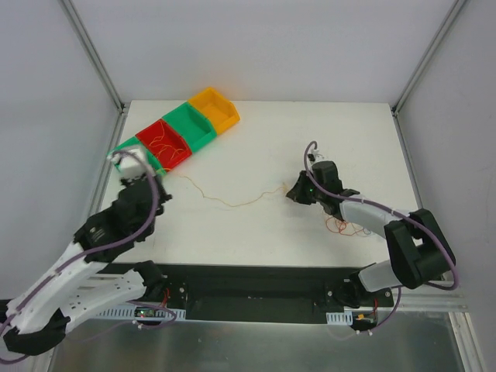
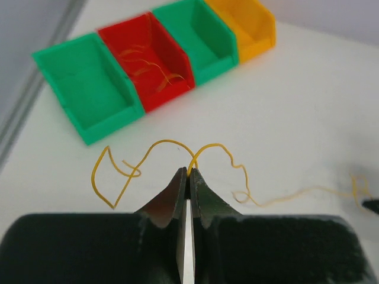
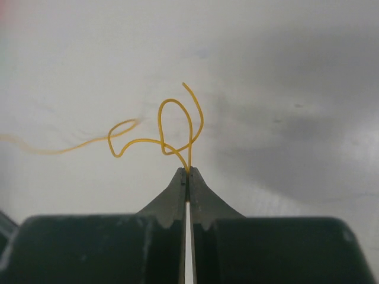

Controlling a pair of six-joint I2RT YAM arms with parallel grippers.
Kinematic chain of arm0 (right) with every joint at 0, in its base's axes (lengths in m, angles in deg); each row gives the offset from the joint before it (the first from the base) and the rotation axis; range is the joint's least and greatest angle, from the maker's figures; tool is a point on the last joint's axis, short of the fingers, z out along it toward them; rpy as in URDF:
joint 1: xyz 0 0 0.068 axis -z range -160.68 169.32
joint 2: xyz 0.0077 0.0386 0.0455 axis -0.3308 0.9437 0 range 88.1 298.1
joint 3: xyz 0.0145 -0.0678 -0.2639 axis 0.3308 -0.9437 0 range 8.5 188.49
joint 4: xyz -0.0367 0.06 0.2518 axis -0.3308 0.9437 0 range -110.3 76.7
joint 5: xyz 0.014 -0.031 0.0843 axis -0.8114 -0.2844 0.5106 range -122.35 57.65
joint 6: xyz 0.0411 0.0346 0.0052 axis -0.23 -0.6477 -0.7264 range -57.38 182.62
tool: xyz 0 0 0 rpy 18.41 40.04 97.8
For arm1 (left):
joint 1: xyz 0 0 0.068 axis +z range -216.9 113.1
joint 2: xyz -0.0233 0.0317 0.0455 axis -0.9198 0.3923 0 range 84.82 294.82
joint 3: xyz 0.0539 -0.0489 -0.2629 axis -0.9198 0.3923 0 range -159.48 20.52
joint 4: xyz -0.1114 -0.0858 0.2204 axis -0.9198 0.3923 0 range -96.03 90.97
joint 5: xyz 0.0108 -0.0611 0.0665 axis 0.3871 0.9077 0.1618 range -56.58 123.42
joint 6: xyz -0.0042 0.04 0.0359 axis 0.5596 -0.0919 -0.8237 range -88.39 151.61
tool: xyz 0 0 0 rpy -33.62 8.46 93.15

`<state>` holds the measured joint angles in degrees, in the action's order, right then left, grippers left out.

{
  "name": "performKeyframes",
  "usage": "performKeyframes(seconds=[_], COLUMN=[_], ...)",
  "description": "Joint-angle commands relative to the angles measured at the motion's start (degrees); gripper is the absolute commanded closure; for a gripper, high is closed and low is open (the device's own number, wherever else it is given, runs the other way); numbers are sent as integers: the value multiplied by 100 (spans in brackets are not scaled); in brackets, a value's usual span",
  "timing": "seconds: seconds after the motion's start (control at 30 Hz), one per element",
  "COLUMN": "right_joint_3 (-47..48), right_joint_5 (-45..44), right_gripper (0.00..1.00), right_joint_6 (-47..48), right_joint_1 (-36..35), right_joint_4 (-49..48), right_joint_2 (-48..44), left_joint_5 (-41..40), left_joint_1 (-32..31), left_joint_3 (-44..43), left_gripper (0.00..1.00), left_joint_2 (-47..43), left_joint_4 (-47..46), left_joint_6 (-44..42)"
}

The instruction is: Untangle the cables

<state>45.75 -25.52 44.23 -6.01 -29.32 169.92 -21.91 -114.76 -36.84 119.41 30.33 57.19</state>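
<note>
the left arm (image 1: 85, 260) stretches forward along the near-left side, with the left hand (image 1: 163, 177) pinched fully shut, tips meeting. the right arm (image 1: 364, 213) bends at its elbow and reaches inward, the right hand (image 1: 290, 191) shut tight too, pointing leftward.

White and black shells are noted on the left arm (image 1: 71, 271) and right arm (image 1: 368, 212); purple cables (image 1: 157, 203) are routed alongside. Dark tapered fingers (image 2: 169, 198) are fitted on the left gripper (image 2: 188, 173).
</note>
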Motion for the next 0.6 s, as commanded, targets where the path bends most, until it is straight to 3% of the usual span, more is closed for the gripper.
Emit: performKeyframes(seconds=[0.0, 0.13, 0.3, 0.5, 0.57], right_joint_3=[361, 572, 652, 581, 590], right_joint_5=[1540, 1944, 2173, 2076, 2103], right_gripper=[100, 100, 100, 89, 85], right_joint_6=[758, 697, 416, 319, 292], right_joint_1=[-586, -1044, -1159, -984, -931], right_joint_4=[-883, -978, -1233, -1278, -1278], right_joint_2=[307, 676, 1011, 1090, 1117], left_joint_5=[2592, 4306, 6076, 6578, 6710], left_joint_1=[118, 408, 654, 847, 953], left_joint_3=[226, -116, -293, -407, -320], left_gripper=[100, 100, 100, 100, 92], left_joint_2=[1863, 3288, 4274, 5074, 5154], left_joint_4=[-646, -1068, -1965, -2071, -2150], left_joint_6=[43, 17, 113, 377, 430])
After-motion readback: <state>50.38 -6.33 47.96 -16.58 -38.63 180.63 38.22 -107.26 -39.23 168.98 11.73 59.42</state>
